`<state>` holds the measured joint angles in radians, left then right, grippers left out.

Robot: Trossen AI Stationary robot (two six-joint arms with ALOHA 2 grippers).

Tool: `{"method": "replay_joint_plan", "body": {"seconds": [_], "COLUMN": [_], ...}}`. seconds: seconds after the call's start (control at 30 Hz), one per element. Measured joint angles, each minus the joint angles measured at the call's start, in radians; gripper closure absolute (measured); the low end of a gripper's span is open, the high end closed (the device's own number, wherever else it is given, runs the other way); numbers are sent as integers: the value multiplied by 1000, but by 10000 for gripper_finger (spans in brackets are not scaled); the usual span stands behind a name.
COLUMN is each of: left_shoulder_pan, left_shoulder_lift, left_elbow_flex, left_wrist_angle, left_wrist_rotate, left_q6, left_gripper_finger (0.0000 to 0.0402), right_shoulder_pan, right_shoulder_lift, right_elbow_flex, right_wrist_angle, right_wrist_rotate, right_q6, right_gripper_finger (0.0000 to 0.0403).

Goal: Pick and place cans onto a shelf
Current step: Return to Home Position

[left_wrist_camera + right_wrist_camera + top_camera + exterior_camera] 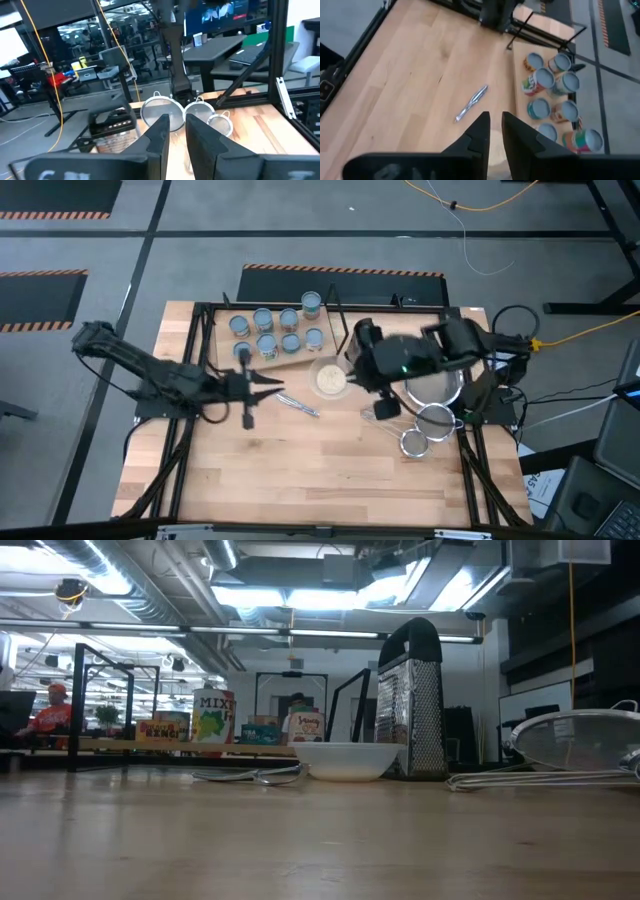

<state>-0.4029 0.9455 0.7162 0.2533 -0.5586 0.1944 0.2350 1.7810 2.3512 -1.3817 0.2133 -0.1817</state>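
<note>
Several cans [277,330] with pale round tops stand on the light-wood shelf [222,338] at the table's far side; they also show in the right wrist view [555,97] and the low view [212,717]. My left gripper [278,386] is slightly open and empty, just near of the shelf, pointing toward the table's right. My right gripper [350,362] is slightly open and empty, above the far right rim of the whitish bowl [331,380], right of the shelf. In its wrist view [495,131] the cans lie ahead of its fingers.
A silver utensil [298,404] lies on the table between the grippers. A box grater [412,700] stands right of the bowl. Round metal strainers [430,420] lie at the right. A black frame [200,340] borders the table. There is bare wood near the front edge [320,480].
</note>
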Motion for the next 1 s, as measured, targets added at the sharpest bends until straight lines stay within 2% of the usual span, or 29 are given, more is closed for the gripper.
{"method": "replay_joint_plan", "body": {"seconds": [0.2, 0.27, 0.4, 0.5, 0.6, 0.8, 1.0], "left_shoulder_pan": [-18, -17, -16, -16, -16, -15, 23], "left_shoulder_lift": [-197, -254, -368, -444, -526, -669, -793], "left_elbow_flex": [0, -6, -93, -202, -315, -506, -617], "left_wrist_angle": [-212, -283, -310, -289, -211, -1, 64], "left_wrist_rotate": [0, 1, 5, 5, 8, 24, 27], "left_q6": [3, 3, 3, -1, 9, 130, 150], "left_gripper_finger": [347, 347, 347, 347, 347, 347, 347], "right_shoulder_pan": [121, 148, 189, 221, 248, 273, 273], "right_shoulder_lift": [1, -8, -64, -131, -212, -416, -638], "right_elbow_flex": [-23, -61, -192, -344, -526, -864, -1154], "right_wrist_angle": [-81, -98, -94, -51, 45, 291, 555], "right_wrist_rotate": [132, 161, 237, 336, 378, 379, 361], "right_q6": [100, 133, 243, 348, 414, 479, 457], "right_gripper_finger": [348, 348, 348, 348, 348, 348, 348]}}
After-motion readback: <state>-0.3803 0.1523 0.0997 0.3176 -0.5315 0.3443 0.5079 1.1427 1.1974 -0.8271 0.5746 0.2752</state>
